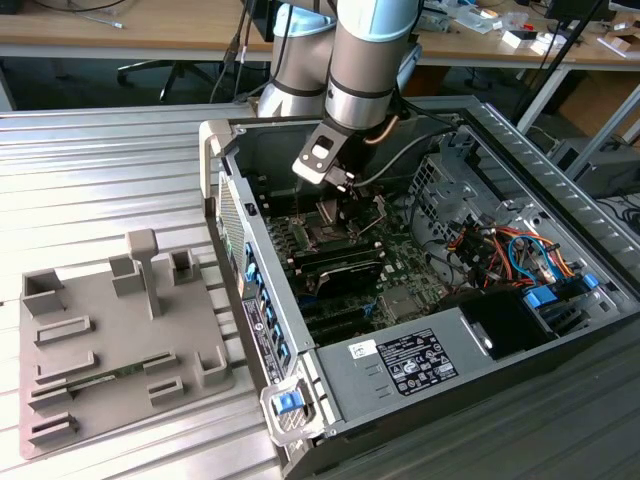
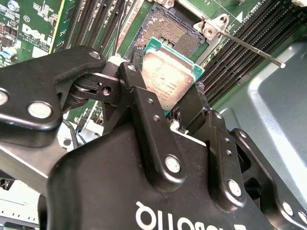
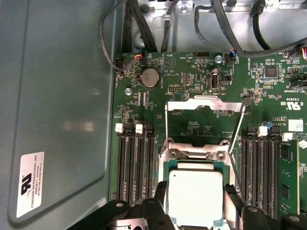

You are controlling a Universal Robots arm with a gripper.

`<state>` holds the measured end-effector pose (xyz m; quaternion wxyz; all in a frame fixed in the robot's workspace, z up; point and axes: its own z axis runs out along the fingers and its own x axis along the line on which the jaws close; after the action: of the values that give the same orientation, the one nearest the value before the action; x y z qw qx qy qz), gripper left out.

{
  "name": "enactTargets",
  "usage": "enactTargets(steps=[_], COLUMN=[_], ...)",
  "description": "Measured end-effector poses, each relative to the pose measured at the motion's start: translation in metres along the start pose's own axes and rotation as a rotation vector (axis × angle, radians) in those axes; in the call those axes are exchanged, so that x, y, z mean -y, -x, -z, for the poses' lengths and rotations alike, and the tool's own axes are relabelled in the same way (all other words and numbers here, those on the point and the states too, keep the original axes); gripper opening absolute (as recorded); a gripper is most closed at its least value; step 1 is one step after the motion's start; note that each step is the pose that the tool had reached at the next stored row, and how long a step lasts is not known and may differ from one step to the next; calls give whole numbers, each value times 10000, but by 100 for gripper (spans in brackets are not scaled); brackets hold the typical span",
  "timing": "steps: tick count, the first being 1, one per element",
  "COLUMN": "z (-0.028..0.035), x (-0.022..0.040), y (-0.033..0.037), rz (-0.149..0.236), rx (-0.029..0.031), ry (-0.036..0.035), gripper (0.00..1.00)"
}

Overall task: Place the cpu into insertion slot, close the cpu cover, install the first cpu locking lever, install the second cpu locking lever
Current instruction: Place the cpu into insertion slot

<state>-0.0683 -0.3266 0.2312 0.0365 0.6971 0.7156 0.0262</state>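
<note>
My gripper (image 2: 165, 91) is shut on the cpu (image 2: 168, 79), a flat silvery square with a green rim, pinched at two opposite edges by the black fingers (image 2: 132, 72). The chip hangs tilted just short of the insertion slot (image 2: 165, 28), whose dark pin field lies bare. In the first wrist view the cpu (image 3: 195, 196) sits between the fingertips (image 3: 160, 191), and the shiny cpu cover (image 3: 201, 104) stands swung open beyond it. A thin locking lever (image 3: 238, 129) is raised beside the cover. In the exterior view the gripper (image 1: 340, 195) reaches down into the open computer case (image 1: 450, 350).
Black memory slots (image 3: 136, 163) flank the socket on both sides. Cables (image 1: 500, 245) and a drive cage fill the case toward the exterior view's right. A grey fixture plate (image 1: 110, 340) with pegs lies on the slatted table at the exterior view's left.
</note>
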Motion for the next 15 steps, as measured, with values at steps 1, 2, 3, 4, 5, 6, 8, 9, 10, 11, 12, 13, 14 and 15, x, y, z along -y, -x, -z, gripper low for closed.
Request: enactTargets(steps=[1, 2, 3, 4, 5, 6, 8, 9, 10, 11, 12, 13, 14, 15], z=[-2, -4, -6, -7, -9, -10, -14, -16, -17, -18, -20, -21, -25, -27], x=[0, 0, 0, 1, 1, 1, 1, 2, 2, 2, 2, 2, 2, 3], y=[0, 0, 0, 0, 0, 0, 0, 0, 0, 0, 0, 0, 0, 0], rz=[0, 0, 0, 0, 0, 0, -1, -1, -1, 0, -1, -1, 0, 0], rx=[0, 0, 0, 0, 0, 0, 0, 0, 0, 0, 0, 0, 0, 0], ry=[0, 0, 0, -1, 0, 0, 0, 0, 0, 0, 0, 0, 1, 0], gripper=[55, 55, 55, 55, 55, 55, 55, 55, 55, 55, 55, 55, 55, 55])
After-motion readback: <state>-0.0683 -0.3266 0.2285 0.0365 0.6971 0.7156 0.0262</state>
